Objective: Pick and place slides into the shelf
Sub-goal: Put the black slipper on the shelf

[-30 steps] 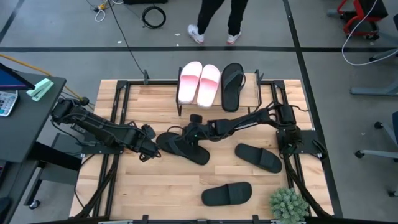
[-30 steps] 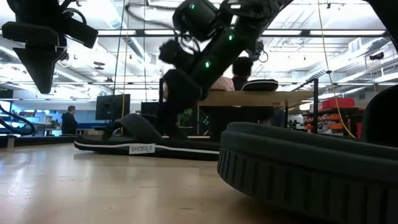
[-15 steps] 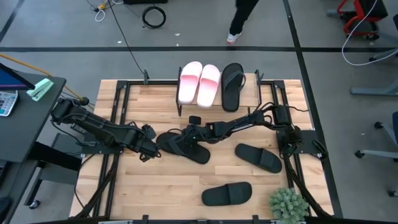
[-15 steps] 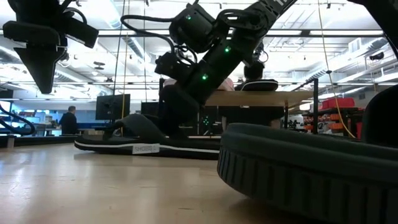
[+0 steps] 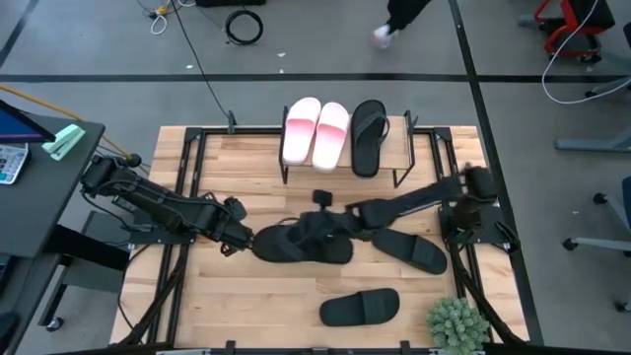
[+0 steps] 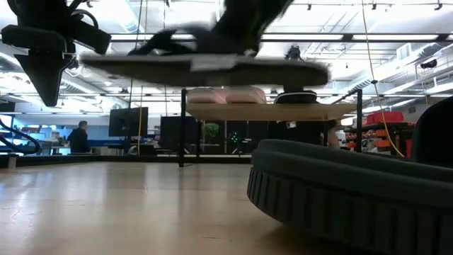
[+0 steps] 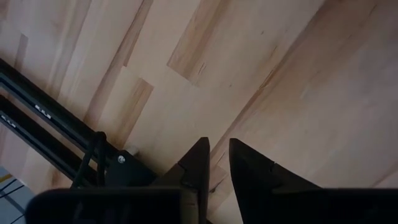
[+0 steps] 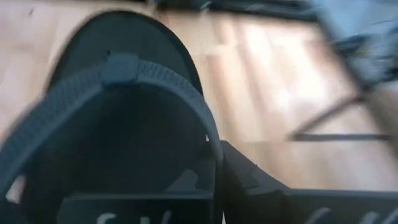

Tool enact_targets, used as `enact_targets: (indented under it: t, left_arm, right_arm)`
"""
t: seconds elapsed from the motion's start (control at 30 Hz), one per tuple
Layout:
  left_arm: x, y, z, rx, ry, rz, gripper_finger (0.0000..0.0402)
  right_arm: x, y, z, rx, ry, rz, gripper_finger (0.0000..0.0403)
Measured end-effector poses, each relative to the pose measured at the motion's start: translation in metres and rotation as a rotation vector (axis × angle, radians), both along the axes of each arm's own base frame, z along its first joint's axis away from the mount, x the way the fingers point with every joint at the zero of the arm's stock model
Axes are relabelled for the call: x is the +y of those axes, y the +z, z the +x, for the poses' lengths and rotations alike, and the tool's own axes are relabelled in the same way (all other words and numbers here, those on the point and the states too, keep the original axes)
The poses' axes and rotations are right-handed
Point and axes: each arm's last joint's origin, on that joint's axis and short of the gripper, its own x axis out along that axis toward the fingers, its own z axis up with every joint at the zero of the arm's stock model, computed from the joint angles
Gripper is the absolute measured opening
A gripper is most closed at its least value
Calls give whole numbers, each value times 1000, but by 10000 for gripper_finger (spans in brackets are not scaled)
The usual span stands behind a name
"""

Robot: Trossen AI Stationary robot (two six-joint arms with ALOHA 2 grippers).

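A black thong flip-flop (image 5: 301, 243) hangs in the air over the middle of the table, with my right gripper (image 5: 317, 223) shut on it. In the low view it floats level (image 6: 205, 64), well above the wood. The shelf (image 6: 283, 111) at the far middle carries two pink-and-white slides (image 5: 315, 131) and a second black flip-flop (image 5: 368, 136) on its top board. Two black wide-strap slides (image 5: 409, 249) (image 5: 360, 308) lie flat on the table. My left gripper (image 5: 237, 240) hovers by the lifted flip-flop's left end, with a narrow gap between its fingers (image 7: 202, 155) and nothing in it. My right gripper pinches one side arm of the flip-flop's thong strap (image 8: 213, 146) between its two fingers, one finger (image 8: 249, 177) outside the strap and the other under it. It comes from above, slanting in from the table's right. The flip-flop hangs below it, level and clear of the table.
A small potted plant (image 5: 458, 323) stands at the near right corner. Black frame rails (image 5: 187, 187) run along the table's left and right sides. One wide-strap slide (image 6: 354, 191) fills the low view's near right. Bare wood lies at the near left.
My right gripper has shut on the flip-flop's strap and risen, lifting the flip-flop off the table. The flip-flop has turned to lie more across the table and has shifted a little toward the near edge. A person behind the table has walked to the right.
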Motion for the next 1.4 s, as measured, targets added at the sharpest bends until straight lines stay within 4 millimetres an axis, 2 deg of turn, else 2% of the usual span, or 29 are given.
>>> enact_targets:
  t: [0.13,0.23,0.33,0.43,0.53,0.67,0.83,0.97,1.2,1.4]
  left_arm:
    - [0,0,0,-1,0,0,70]
    - [0,0,0,-3,2,-1,65]
    - [0,0,1,-10,1,-4,61]
    - [0,0,1,-9,0,-3,58]
    - [0,0,1,-9,1,-3,57]
    - [0,0,1,-9,0,-3,63]
    - [0,0,1,-9,-1,-3,68]
    - [-3,0,0,-10,-13,-3,65]
    - [-11,0,-2,-35,-60,30,60]
    - [-16,0,-4,-46,-94,48,68]
  right_arm:
    - [12,54,-49,-71,-207,-141,5]
    - [4,89,-88,-180,-452,-232,5]
    - [-10,111,-121,-293,-669,-292,7]
    - [-27,121,-140,-376,-837,-356,5]
    - [-46,122,-144,-418,-969,-422,5]
    - [-80,119,-139,-381,-1096,-472,5]
    - [-127,107,-140,-308,-1245,-431,5]
    - [-155,100,-152,-254,-1355,-365,4]
    - [-167,91,-175,-158,-1476,-273,3]
    - [-167,91,-178,-154,-1492,-272,3]
